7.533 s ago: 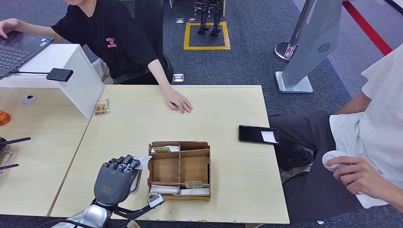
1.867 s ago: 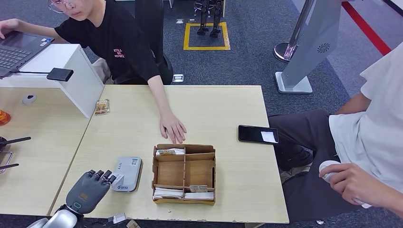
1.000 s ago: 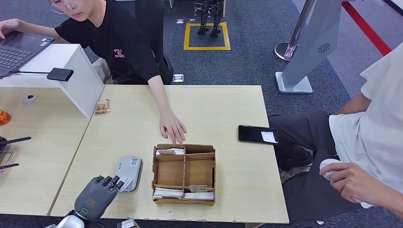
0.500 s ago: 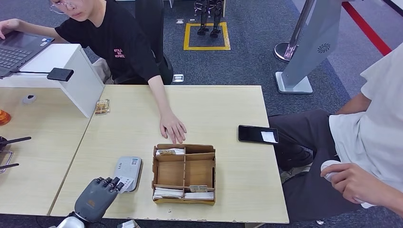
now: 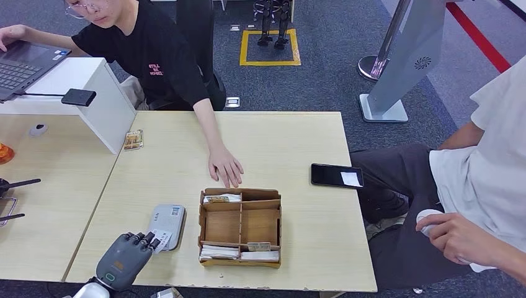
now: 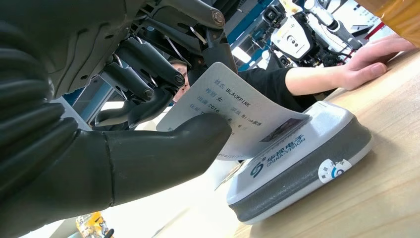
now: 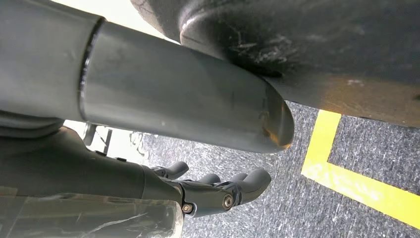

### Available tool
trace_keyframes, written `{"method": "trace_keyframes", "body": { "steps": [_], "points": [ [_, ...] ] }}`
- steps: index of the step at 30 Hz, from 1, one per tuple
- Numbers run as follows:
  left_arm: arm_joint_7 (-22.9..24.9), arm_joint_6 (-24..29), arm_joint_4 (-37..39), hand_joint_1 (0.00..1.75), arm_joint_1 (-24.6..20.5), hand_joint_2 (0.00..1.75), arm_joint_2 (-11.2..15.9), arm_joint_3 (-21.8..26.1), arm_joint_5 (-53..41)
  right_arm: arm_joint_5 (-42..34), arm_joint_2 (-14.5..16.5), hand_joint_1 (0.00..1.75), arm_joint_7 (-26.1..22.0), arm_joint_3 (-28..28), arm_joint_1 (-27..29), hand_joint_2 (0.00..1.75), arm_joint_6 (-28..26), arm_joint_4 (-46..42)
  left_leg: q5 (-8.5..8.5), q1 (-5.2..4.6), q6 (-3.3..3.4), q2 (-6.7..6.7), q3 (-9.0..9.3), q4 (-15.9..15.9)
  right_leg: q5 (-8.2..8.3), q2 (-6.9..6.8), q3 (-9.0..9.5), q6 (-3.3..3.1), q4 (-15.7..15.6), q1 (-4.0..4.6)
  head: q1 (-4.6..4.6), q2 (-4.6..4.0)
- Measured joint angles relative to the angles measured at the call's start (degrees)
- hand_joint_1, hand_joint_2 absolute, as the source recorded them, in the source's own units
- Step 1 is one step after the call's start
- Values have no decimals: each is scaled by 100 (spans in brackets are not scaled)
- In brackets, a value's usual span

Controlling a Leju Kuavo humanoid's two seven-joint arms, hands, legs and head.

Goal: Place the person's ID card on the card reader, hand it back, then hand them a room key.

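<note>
My left hand is near the table's front edge and pinches the white ID card between thumb and fingers. The left wrist view shows the printed ID card tilted, its far edge resting on top of the grey card reader. The card reader lies flat just left of a wooden organizer box with cards in its front and back compartments. The person in black rests a hand on the table behind the box. My right hand hangs below table level, holding nothing, fingers loosely apart.
A black phone lies on the table's right side. A second person in white sits at the right, hand holding a small white object. A white box and laptop stand at the far left.
My left hand has moved down and to the left with the card, bringing its edge onto the reader. The person's hand on the table has slid toward the box.
</note>
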Motion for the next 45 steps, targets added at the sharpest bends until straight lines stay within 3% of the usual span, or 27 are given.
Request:
{"method": "trace_keyframes", "body": {
  "steps": [10,34,45],
  "points": [
    [0,-29,0,175,-3,175,-34,0,18,0,0,0,3,0,0,0,2,0,0,0,0,0,0,0,0,0,0,0,0,0,2,0],
    [-186,-91,208,175,-267,175,-558,-162,-26,0,0,0,19,26,-5,0,9,2,0,0,0,0,0,0,0,0,-1,0,0,0,0,0],
    [253,-26,311,175,-317,175,-669,-186,-194,0,0,0,21,26,-5,0,7,2,0,0,0,0,0,0,0,-1,-1,0,0,0,1,0]
  ]
}}
